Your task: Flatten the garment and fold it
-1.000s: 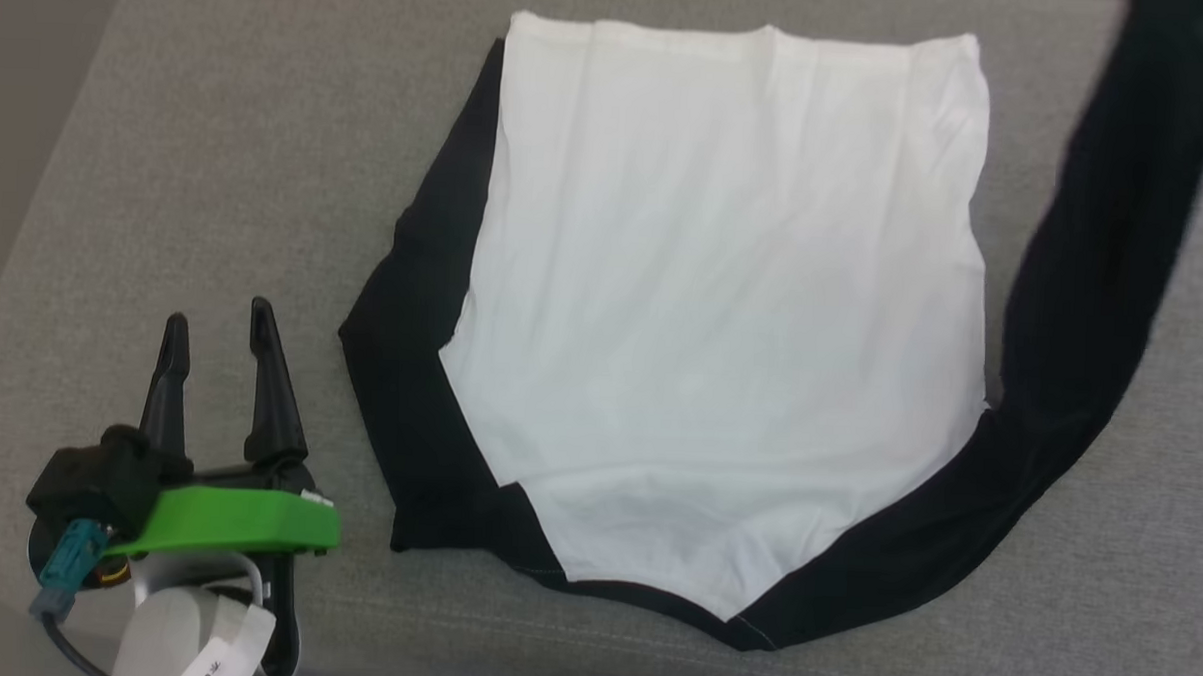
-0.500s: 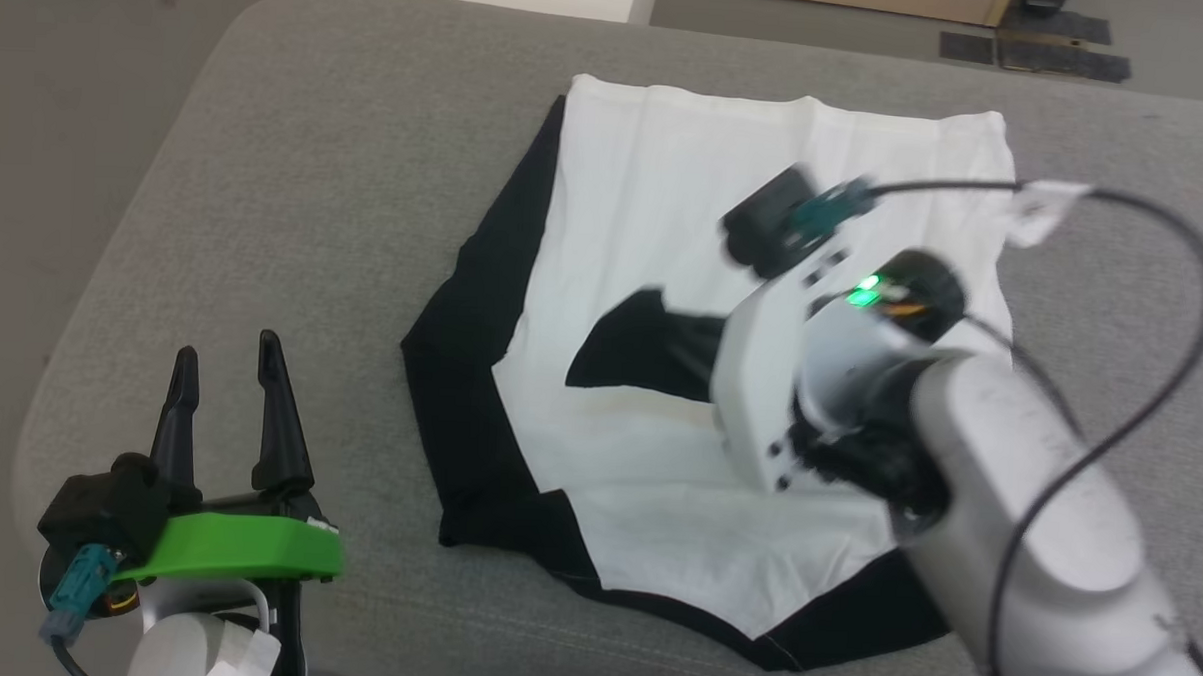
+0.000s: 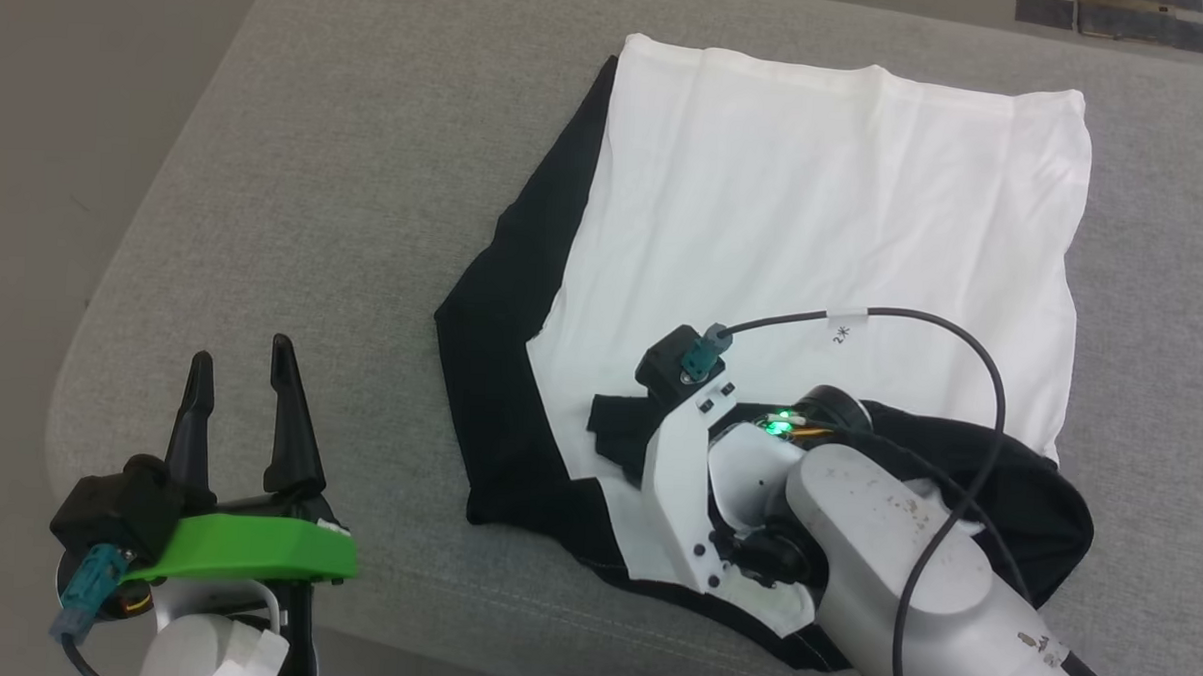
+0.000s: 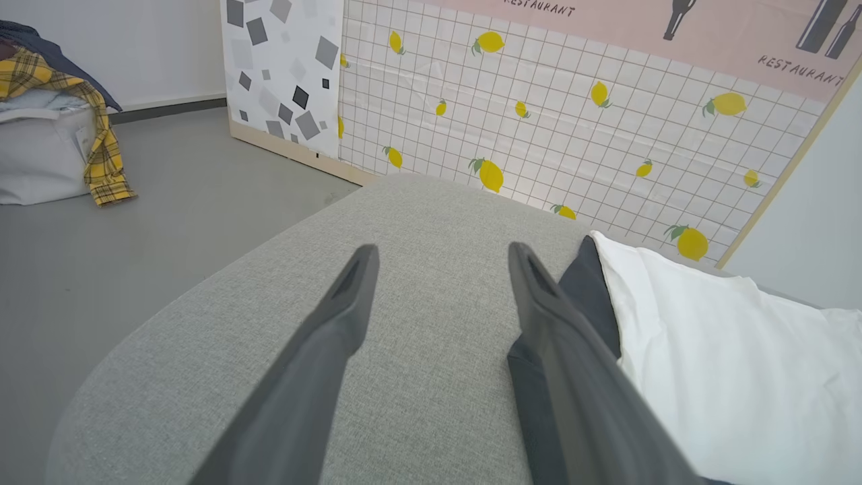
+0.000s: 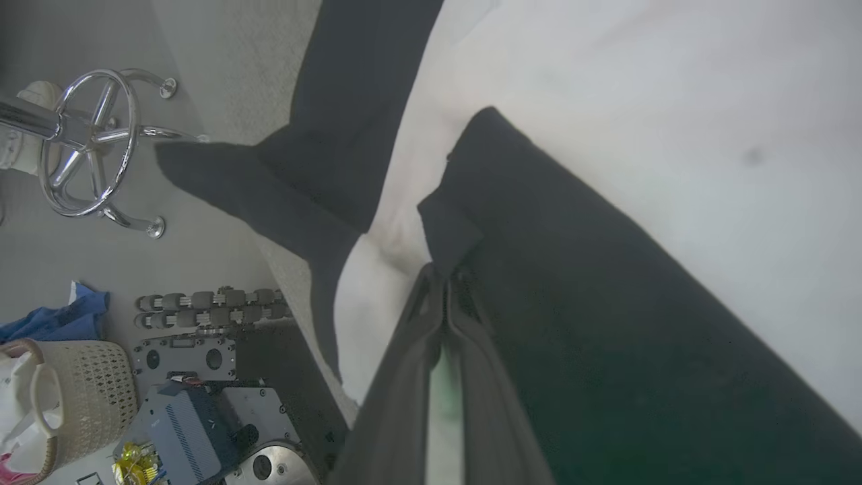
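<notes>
The garment (image 3: 816, 215) lies on the grey cushion, white body spread flat with its hem at the far side. One black sleeve (image 3: 505, 375) sticks out on its left. The other black sleeve (image 3: 1016, 493) is folded over the near part of the white body. My right gripper (image 5: 444, 276) is shut on that sleeve's cuff (image 5: 451, 229), low over the white cloth; in the head view its wrist covers the fingers. My left gripper (image 3: 241, 355) hangs open and empty above the bare cushion, left of the garment (image 4: 707, 364), with its fingers (image 4: 337, 323) spread wide.
The grey cushion (image 3: 317, 168) ends in a rounded edge on the left and near side, with floor beyond. A lemon-patterned wall panel (image 4: 539, 121) and a heap of clothes (image 4: 40, 101) stand farther off. A chrome stool base (image 5: 94, 141) and a woven basket (image 5: 74, 397) sit on the floor.
The head camera has shifted. My right arm has come into view, carrying the black sleeve from the right across the white body and down toward the near edge. The left gripper has stayed put.
</notes>
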`<state>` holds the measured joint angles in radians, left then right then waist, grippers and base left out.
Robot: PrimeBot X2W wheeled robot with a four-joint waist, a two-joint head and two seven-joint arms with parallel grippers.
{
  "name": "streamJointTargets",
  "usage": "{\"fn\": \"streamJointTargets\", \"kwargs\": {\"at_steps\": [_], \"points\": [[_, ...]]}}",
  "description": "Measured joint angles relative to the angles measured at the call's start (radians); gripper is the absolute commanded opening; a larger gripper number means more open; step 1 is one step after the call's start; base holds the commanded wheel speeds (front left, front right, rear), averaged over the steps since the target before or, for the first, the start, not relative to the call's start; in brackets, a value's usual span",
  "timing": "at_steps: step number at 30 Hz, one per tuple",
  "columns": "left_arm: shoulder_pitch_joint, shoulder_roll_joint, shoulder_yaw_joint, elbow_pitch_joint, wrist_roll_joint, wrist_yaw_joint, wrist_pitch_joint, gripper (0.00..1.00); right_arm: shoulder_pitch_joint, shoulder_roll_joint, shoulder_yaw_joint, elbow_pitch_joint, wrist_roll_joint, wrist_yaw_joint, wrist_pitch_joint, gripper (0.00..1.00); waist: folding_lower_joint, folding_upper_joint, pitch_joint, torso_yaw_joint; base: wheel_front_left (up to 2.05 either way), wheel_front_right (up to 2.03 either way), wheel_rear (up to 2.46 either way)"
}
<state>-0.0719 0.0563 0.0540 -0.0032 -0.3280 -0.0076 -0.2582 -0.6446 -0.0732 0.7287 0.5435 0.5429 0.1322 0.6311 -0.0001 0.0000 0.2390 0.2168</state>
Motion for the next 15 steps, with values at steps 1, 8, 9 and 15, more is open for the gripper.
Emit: {"fn": "streamJointTargets", "kwargs": {"at_steps": [1,8,9,15], "points": [[0.0,0.0,0.001,0.001,-0.001,0.0,0.0,1.0,-0.001,0.002,0.004,-0.003,0.012,0.0,-0.011,1.0,0.0,0.0,0.001,-0.003,0.0,0.0,0.0],[0.0,0.0,0.003,0.024,0.0,0.0,0.0,1.0,-0.032,0.01,-0.116,-0.141,0.183,0.0,-0.149,1.0,0.0,0.0,-0.015,-0.039,0.0,0.0,0.0],[0.0,0.001,0.004,0.028,0.0,0.0,0.0,1.0,-0.045,0.0,-0.146,-0.166,0.188,0.0,-0.169,1.0,0.0,0.0,-0.019,-0.046,0.0,0.0,0.0],[0.0,0.006,0.003,0.037,0.0,0.0,0.003,1.0,-0.053,-0.108,-0.393,-0.27,0.14,0.0,-0.287,1.0,0.0001,0.0,-0.05,-0.09,0.0,0.0,0.0]]}}
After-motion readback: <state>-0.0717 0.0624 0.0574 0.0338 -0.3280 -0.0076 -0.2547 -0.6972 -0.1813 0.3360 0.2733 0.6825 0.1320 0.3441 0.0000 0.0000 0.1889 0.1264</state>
